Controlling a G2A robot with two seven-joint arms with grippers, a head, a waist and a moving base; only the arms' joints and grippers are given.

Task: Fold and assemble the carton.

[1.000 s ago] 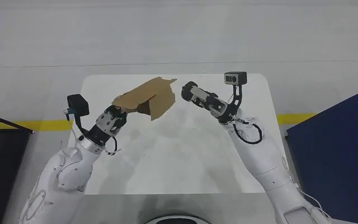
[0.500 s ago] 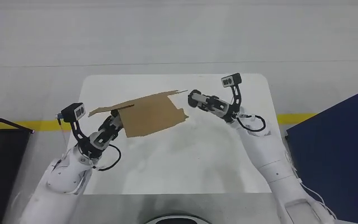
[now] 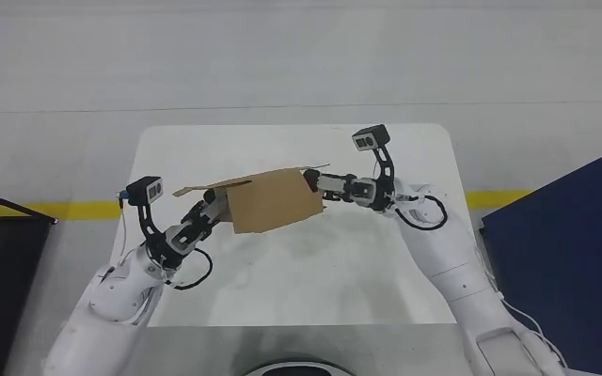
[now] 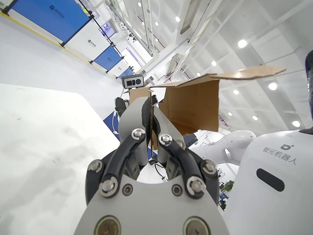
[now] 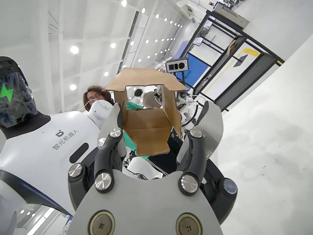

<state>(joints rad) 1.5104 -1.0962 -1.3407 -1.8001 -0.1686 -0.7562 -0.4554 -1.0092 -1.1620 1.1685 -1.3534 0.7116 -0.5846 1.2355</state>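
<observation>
White table on pale grey floor; yellow line crosses floor. Blue wall panels, round ceiling lights overhead.

White table, faintly scuffed — grey floor around it, yellow floor line one side, dark blue panel the other.

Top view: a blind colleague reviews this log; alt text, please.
A partly unfolded brown carton is held above a white table, the left gripper shut on one edge and the open right gripper at its opposite end.
</observation>
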